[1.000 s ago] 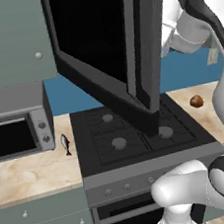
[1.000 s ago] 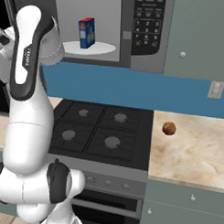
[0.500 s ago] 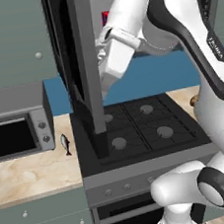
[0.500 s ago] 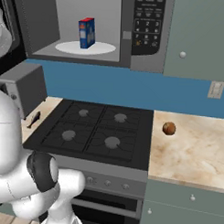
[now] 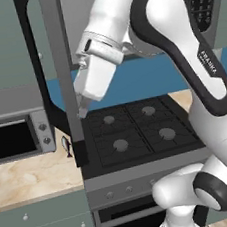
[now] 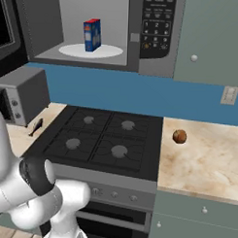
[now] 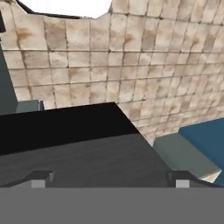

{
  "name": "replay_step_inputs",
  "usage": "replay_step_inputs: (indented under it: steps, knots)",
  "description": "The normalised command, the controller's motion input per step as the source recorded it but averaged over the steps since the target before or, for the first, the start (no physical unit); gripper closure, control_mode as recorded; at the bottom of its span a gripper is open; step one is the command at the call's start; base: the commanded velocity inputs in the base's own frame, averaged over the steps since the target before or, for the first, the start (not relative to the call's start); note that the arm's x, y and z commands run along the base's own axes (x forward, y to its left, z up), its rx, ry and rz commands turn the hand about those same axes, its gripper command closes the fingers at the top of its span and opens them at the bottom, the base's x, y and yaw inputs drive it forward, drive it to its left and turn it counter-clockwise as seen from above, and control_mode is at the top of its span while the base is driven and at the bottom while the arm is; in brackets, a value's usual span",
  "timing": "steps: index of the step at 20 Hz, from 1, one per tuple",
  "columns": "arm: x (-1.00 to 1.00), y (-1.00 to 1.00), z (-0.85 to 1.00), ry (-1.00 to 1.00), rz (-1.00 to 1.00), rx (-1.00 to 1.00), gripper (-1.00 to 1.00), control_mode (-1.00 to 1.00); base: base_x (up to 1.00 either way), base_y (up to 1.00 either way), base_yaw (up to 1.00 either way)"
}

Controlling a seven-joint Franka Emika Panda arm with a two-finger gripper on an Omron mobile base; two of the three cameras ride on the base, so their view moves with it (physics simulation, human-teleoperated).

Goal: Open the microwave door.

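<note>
Arm bent downward, open tool (image 5: 83, 110) beside swung-out microwave door (image 5: 60, 76)

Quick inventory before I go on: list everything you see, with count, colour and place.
microwave: one, dark case, black keypad on its right, above the stove, cavity exposed
microwave door: one, grey frame, swung wide open, seen edge-on left of the stove
box: one, blue with red top, upright on the white turntable inside the microwave
stove: one, black, four burners, oven below
toaster oven: one, silver, on the counter left of the stove
small dark fish-shaped item: one, on the counter between toaster oven and stove
brown round item: one, on the counter right of the stove
wall outlet: one, pale, on the blue backsplash
gripper: one, white, open, holding nothing, beside the door's edge
</note>
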Motion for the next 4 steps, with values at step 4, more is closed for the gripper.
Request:
replay_step_inputs:
  steps: [4]
  knots:
    - [-0.16,0.19,-0.03,-0.27,-0.07,0.01,-1.0,-1.0,0.0,0.0,0.0]
